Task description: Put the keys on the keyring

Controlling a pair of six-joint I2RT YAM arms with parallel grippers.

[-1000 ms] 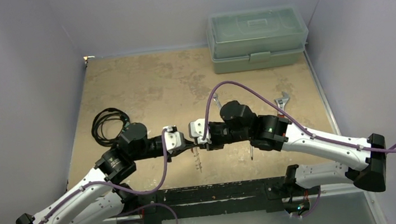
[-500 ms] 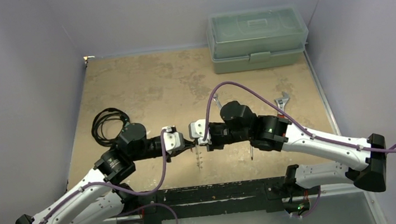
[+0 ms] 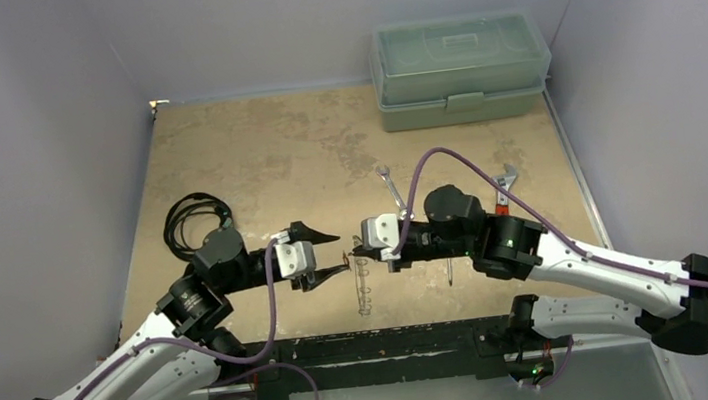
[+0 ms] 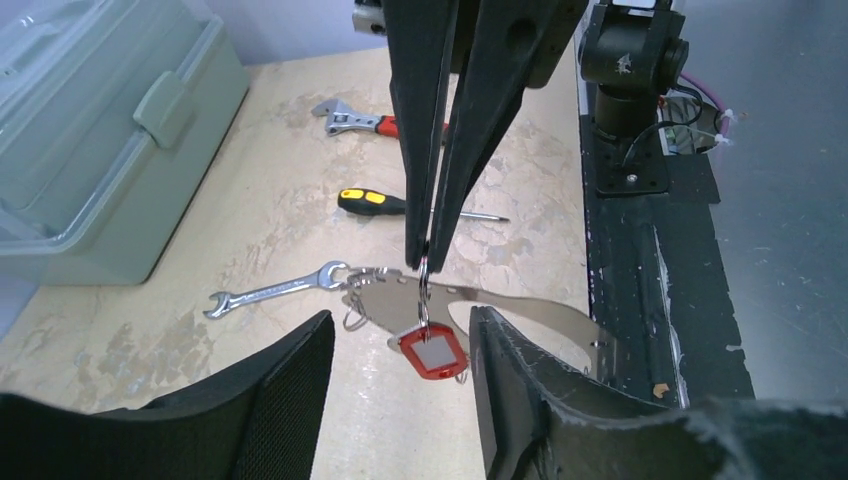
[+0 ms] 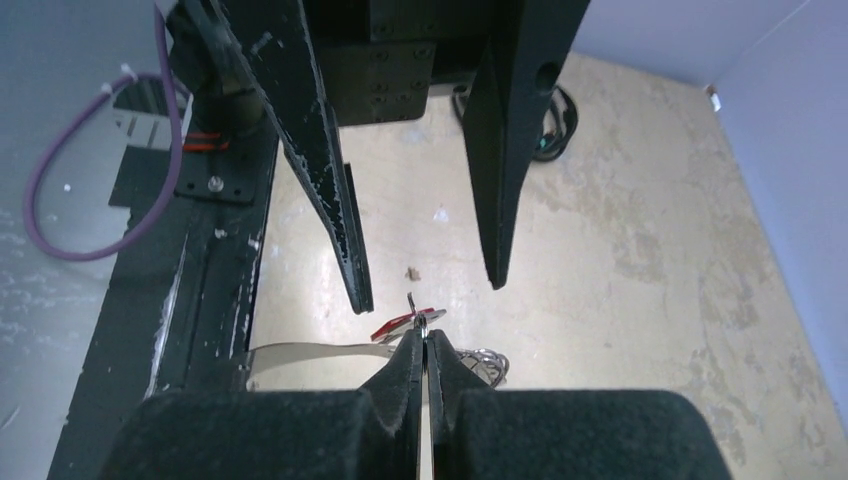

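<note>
My right gripper point(image 3: 358, 253) is shut on a small split ring carrying a red-tagged key point(image 4: 432, 352). It holds the key well above the table. The large silvery keyring point(image 4: 520, 312) hangs in the air too. The keyring shows in the top view point(image 3: 365, 294) as a thin upright loop. My left gripper point(image 3: 324, 254) is wide open and empty, its fingers either side of the hanging tag without touching it. In the right wrist view my pinched right gripper point(image 5: 424, 338) shows the red tag point(image 5: 405, 322) at its tips.
A small silver spanner point(image 3: 392, 188) lies behind the right gripper, with a yellow-and-black screwdriver point(image 4: 390, 203) and a red-handled adjustable wrench point(image 3: 503, 183) nearby. A coiled black cable point(image 3: 193, 218) is at the left, and a green toolbox point(image 3: 461, 67) at the back right. The black base rail point(image 3: 396, 341) runs along the near edge.
My left gripper has opened and risen a little. My right gripper has shifted a little to the right and closed on the ring with the red tag.
</note>
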